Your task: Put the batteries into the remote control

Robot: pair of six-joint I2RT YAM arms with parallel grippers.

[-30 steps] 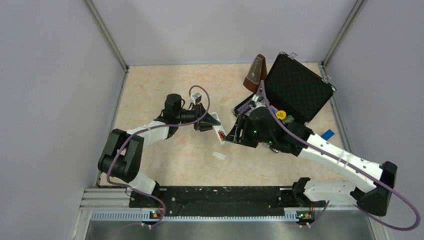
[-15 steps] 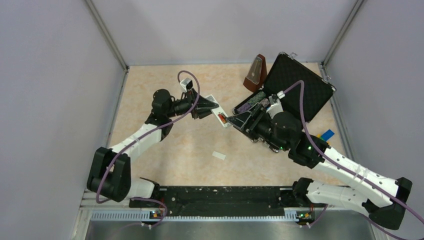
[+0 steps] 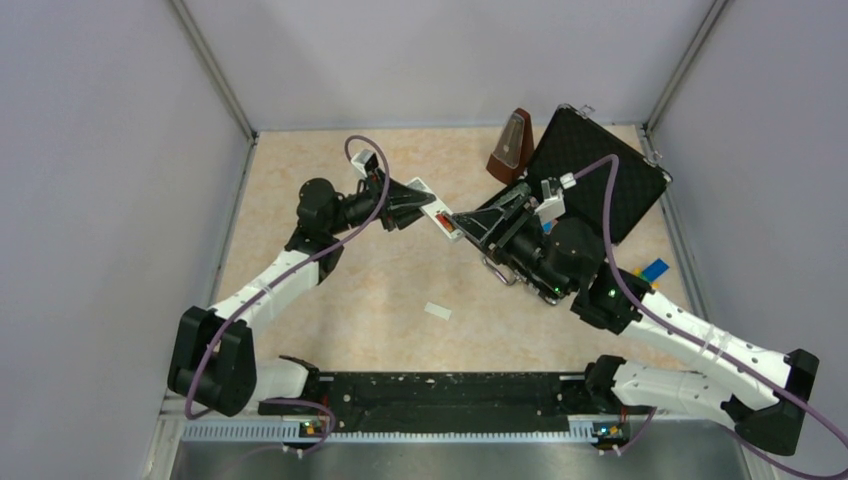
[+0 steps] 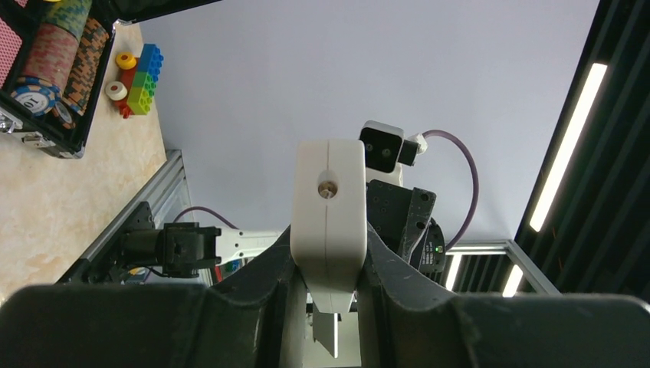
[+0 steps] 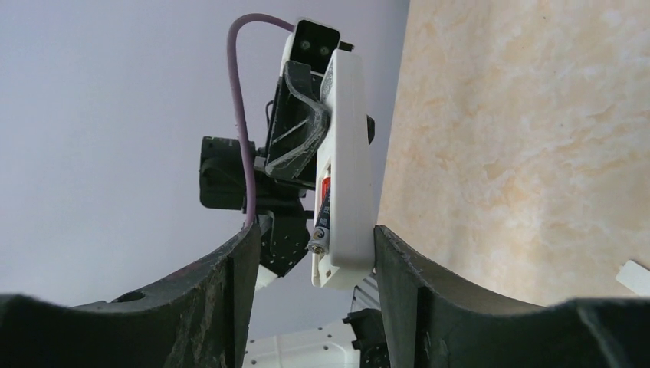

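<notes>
My left gripper is shut on the remote control, a slim white bar held in the air over the table's middle. In the left wrist view the remote control points end-on, pinched between my left gripper. My right gripper meets its free end. In the right wrist view the remote control shows an open compartment holding a red and black battery, whose metal tip sticks out. My right gripper stands open around that end. One finger touches the casing and a gap is left on the battery side.
A small white cover piece lies flat on the table. At the back right an open black case holds poker chips, with a brown metronome beside it. Coloured toy blocks and a blue piece lie on the table.
The left gripper has carried the remote control up and toward the back. The right gripper has swung round to face it and now stands around the remote's free end.
</notes>
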